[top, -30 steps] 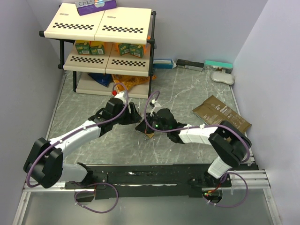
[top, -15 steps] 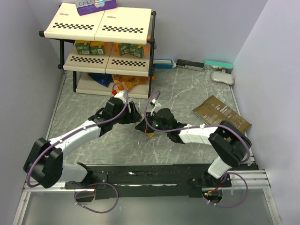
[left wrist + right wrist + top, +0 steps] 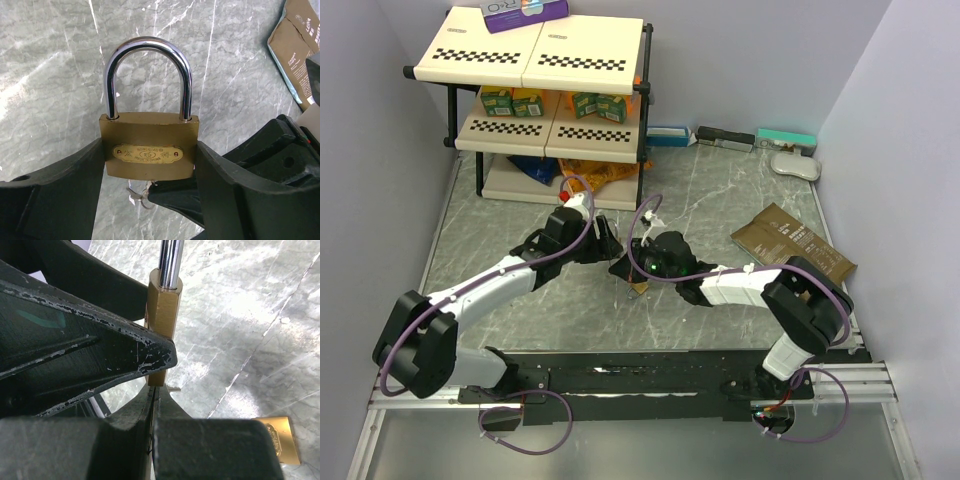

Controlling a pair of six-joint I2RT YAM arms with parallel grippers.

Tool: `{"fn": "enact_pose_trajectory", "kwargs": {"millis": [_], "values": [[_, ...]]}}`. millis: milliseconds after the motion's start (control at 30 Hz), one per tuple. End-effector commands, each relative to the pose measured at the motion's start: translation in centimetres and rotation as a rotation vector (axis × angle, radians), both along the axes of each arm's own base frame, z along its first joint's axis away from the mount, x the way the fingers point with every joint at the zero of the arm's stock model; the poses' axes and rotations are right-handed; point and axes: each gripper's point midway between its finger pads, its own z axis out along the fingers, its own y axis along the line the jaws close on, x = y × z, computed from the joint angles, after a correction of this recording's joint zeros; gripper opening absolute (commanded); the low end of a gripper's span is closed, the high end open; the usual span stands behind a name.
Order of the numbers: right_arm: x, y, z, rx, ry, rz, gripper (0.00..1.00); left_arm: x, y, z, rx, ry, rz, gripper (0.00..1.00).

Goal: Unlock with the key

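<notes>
My left gripper [image 3: 149, 156] is shut on the larger brass padlock [image 3: 148, 145], one black finger against each side of its body. The padlock hangs upright above the table, and both legs of its steel shackle [image 3: 147, 47] sit in the body. My right gripper [image 3: 154, 388] is shut, its tips pressed up under the padlock's bottom [image 3: 161, 315]. A sliver of the key [image 3: 151, 183] shows between those tips and the padlock. A small ring with another key [image 3: 136, 195] dangles beside it. In the top view both grippers, left [image 3: 610, 246] and right [image 3: 624, 268], meet mid-table.
The smaller brass padlock [image 3: 281, 438] lies on the marble table just below the grippers [image 3: 638, 288]. A brown pouch [image 3: 792, 246] lies at the right. A shelf rack [image 3: 545, 60] stands at the back left, and flat boxes [image 3: 725, 138] line the back wall.
Both arms have only shifted slightly. Both grips are the same as before, and the padlock stays where it was.
</notes>
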Motion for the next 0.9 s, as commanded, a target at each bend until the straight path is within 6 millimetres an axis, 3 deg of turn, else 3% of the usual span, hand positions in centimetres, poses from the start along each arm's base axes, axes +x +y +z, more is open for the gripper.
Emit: {"fn": "enact_pose_trajectory", "kwargs": {"millis": [0, 867], "values": [[6.1, -0.8, 7.3, 0.133, -0.224, -0.194, 0.0, -2.4, -2.3, 0.5, -0.062, 0.06, -0.124, 0.01], [7.4, -3.1, 11.0, 0.136, -0.361, -0.277, 0.0, -3.8, -4.0, 0.2, -0.06, 0.071, -0.201, 0.01]]}}
